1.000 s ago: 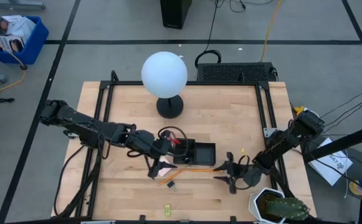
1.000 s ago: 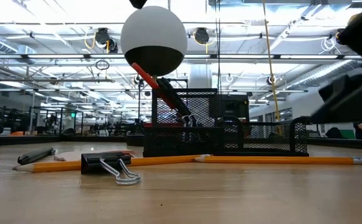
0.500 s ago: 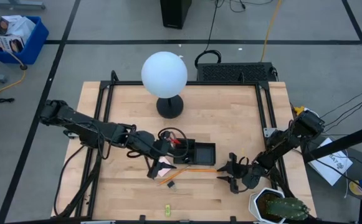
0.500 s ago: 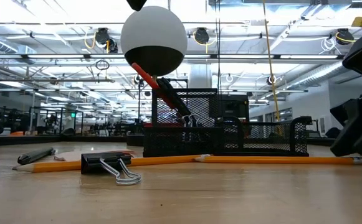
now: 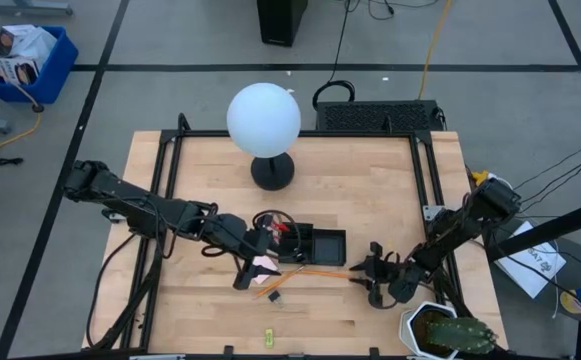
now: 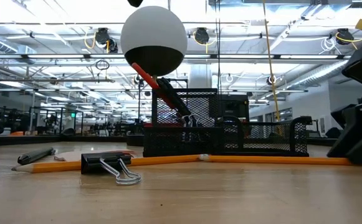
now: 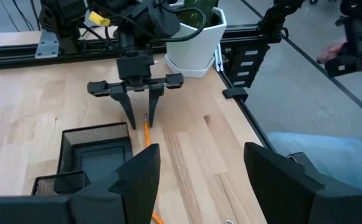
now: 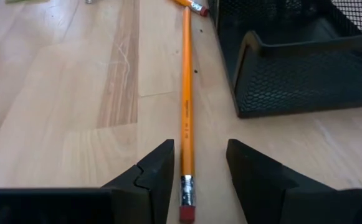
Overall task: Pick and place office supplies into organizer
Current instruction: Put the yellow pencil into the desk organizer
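An orange pencil [image 8: 185, 112] lies flat on the table in front of the black mesh organizer [image 5: 315, 243], eraser end toward the right. My right gripper [image 8: 196, 180] is open and low, one finger on each side of the eraser end [image 8: 185, 210], not touching it. It also shows in the high view [image 5: 368, 272]. My left gripper [image 7: 199, 186] is open with nothing between its fingers, beside the pink sticky-note pad [image 5: 266, 264]. Red-handled scissors [image 5: 276, 222] stand tilted in the organizer's left compartment. A second pencil [image 6: 75, 165], a black binder clip [image 6: 109, 165] and a pen [image 6: 36, 155] lie on the table.
The white globe lamp [image 5: 263, 120] stands on its round black base behind the organizer. A small yellow-green piece [image 5: 267, 337] lies near the table's near edge. A white pot with a cactus [image 5: 440, 332] sits at the near right corner, close to my right arm.
My right gripper has come down to the table and moved slightly toward the table's right, so that its fingers now straddle the pencil's eraser end. In the low view it now hides that end.
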{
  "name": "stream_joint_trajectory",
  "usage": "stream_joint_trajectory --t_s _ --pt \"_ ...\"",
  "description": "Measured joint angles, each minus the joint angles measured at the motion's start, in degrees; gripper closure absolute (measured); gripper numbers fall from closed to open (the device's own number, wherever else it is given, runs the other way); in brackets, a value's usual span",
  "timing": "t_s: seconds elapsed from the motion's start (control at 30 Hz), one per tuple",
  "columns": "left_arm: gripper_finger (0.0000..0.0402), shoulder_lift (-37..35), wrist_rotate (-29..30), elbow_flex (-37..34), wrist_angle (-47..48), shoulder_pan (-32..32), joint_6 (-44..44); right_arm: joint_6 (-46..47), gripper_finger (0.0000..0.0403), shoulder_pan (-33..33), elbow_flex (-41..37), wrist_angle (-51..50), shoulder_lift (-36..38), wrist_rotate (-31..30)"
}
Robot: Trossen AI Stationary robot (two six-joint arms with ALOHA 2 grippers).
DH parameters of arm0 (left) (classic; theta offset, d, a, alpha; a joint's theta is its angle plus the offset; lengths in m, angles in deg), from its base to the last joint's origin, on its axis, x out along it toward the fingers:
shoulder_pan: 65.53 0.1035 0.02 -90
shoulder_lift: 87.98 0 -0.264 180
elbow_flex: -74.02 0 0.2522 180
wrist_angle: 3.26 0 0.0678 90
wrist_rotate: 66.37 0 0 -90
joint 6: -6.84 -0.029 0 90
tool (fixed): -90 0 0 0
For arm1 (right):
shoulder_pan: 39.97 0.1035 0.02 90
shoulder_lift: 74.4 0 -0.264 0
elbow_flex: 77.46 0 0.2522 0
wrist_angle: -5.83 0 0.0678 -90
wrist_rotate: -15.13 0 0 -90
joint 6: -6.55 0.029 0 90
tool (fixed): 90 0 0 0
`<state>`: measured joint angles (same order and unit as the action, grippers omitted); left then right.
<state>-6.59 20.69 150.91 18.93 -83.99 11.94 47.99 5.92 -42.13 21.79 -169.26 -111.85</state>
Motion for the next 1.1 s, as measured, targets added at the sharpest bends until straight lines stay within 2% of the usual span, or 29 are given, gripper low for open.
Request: stream_joint_trajectory --t_s 0.13,0.33,0.63,0.83,0.93,1.1 --pt "0.0163 0.0 0.0 0.0 0.0 0.0 0.0 1.2 0.0271 0.0 0.0 1.4 -3.4 -1.3" --pt "0.0163 0.0 0.0 0.0 0.0 0.0 0.0 -0.9 0.0310 0.3 -0.1 8.6 -8.5 -2.4" --pt "0.0163 0.0 0.1 0.0 0.1 0.0 -0.1 2.0 0.0386 1.3 -0.1 7.7 -9.8 -3.2" --pt "0.0163 0.0 1.6 0.0 1.0 -0.1 -2.0 3.3 0.0389 1.4 -0.1 8.2 -9.9 -2.7" --pt "0.0163 0.0 1.6 0.0 1.2 -0.1 -1.7 0.3 0.0392 1.4 -0.2 10.7 -9.8 -2.1" --pt "0.0163 0.0 1.6 0.0 2.2 -0.1 -0.7 -12.1 0.0392 1.6 -0.2 21.2 -9.9 0.9"
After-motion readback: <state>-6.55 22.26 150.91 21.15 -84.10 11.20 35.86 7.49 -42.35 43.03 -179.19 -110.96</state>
